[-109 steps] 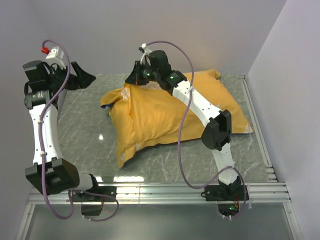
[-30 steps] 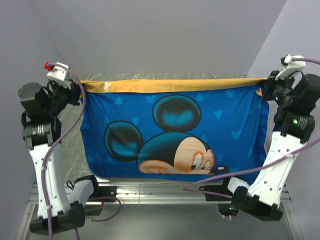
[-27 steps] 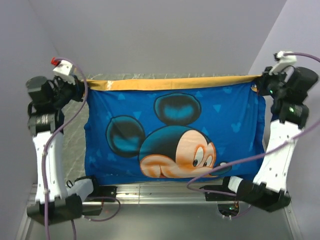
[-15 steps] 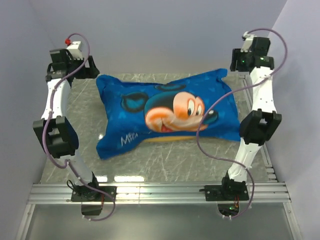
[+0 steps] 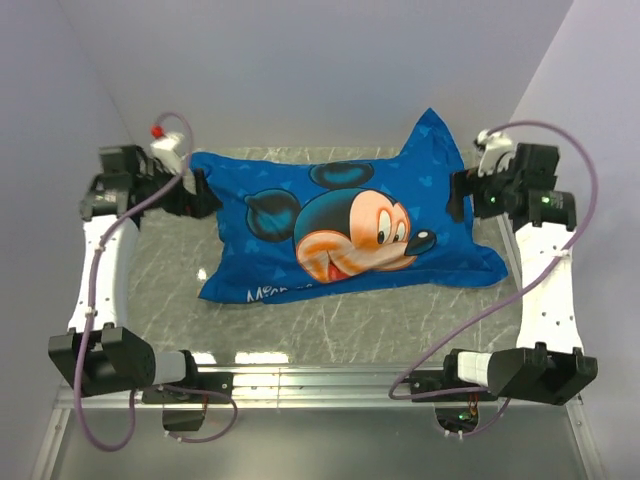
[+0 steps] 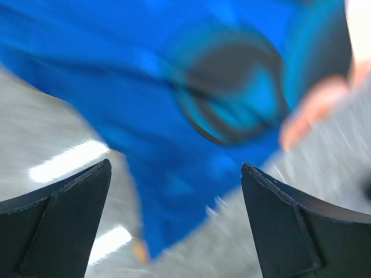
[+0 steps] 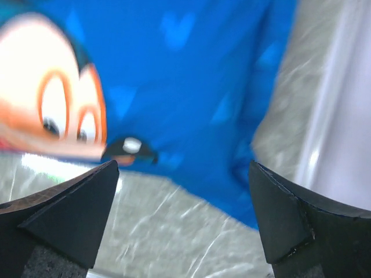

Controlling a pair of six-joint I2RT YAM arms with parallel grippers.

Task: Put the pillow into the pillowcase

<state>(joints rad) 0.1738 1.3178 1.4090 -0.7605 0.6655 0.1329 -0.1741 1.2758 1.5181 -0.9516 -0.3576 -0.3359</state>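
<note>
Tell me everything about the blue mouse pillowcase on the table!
The pillowcase is soft-looking bright blue cloth with a big cartoon mouse face and white letters near its front edge. It lies mouse-side up on the grey marbled table, puffy as if stuffed. Its far right corner pokes up. The left gripper and right gripper stand open beside its ends, not gripping it.

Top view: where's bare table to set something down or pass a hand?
Widest free patch: the table strip between the near edge of the pillowcase and the front rail. A smaller one lies between the left arm and its near-left corner. Crowded: the far corners, where the left gripper and right gripper sit open beside it.
</note>
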